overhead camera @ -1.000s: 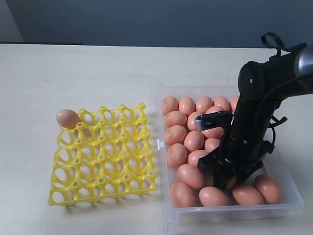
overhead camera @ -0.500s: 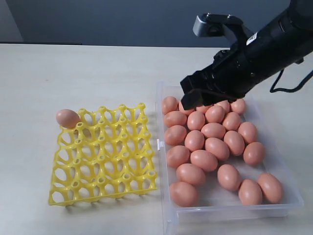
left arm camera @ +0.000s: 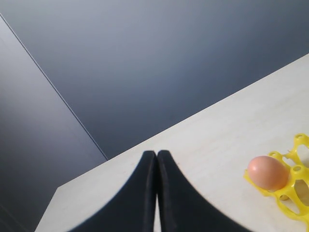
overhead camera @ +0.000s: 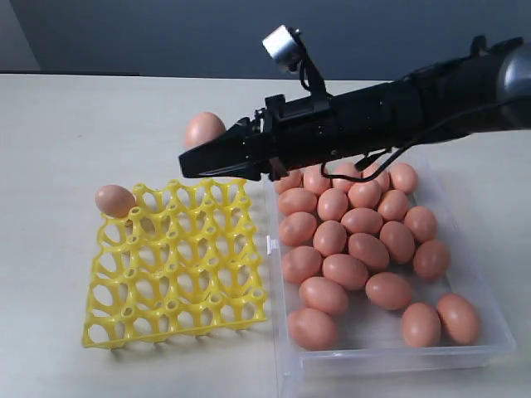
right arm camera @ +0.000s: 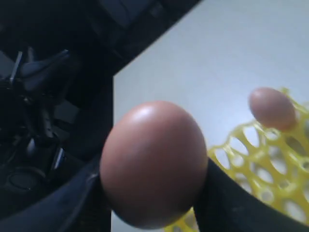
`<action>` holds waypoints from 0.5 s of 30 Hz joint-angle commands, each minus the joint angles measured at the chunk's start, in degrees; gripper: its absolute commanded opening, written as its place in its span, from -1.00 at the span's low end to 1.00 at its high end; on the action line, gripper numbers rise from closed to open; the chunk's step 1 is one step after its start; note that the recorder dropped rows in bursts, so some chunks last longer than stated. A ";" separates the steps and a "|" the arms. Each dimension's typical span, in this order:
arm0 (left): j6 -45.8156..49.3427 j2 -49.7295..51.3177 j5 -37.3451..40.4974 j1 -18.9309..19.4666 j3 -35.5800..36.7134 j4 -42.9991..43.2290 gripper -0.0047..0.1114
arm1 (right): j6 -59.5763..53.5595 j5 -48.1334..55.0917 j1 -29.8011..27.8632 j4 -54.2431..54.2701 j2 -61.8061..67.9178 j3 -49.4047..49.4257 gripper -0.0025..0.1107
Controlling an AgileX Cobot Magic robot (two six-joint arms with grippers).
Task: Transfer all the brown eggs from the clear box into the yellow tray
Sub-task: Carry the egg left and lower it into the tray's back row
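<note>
My right gripper (overhead camera: 202, 156) is shut on a brown egg (overhead camera: 204, 130) and holds it in the air above the far edge of the yellow tray (overhead camera: 174, 257). In the right wrist view that egg (right arm camera: 153, 162) fills the space between the two black fingers (right arm camera: 219, 203). Another brown egg (overhead camera: 114, 200) sits in the tray's far left corner cup. Several brown eggs (overhead camera: 348, 240) lie in the clear box (overhead camera: 275, 249) to the right of the tray. My left gripper (left arm camera: 157, 155) is shut and empty, pointing over bare table towards the dark wall, with the tray corner egg (left arm camera: 266, 172) off to the right.
The right arm (overhead camera: 398, 108) stretches from the right across the far part of the clear box. Pale tabletop surrounds tray and box, and a dark wall stands behind.
The right arm rose out of the clear box with an egg in its jaws and swung left; it now reaches over the tray's far edge.
</note>
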 commanded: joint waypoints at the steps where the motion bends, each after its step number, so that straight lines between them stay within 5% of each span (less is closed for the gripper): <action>1: -0.25 -0.28 -0.20 -0.60 -0.07 0.17 -0.91 | -7.51 3.50 3.15 5.09 4.93 -0.77 -0.96; 11: -0.25 -0.28 -0.20 -0.60 -0.07 0.17 -0.91 | -7.61 -29.66 15.68 5.09 9.75 -10.25 -0.96; 15: -0.25 -0.28 -0.20 -0.60 -0.07 0.17 -0.91 | -7.61 -33.31 16.20 5.09 12.76 -15.79 -0.96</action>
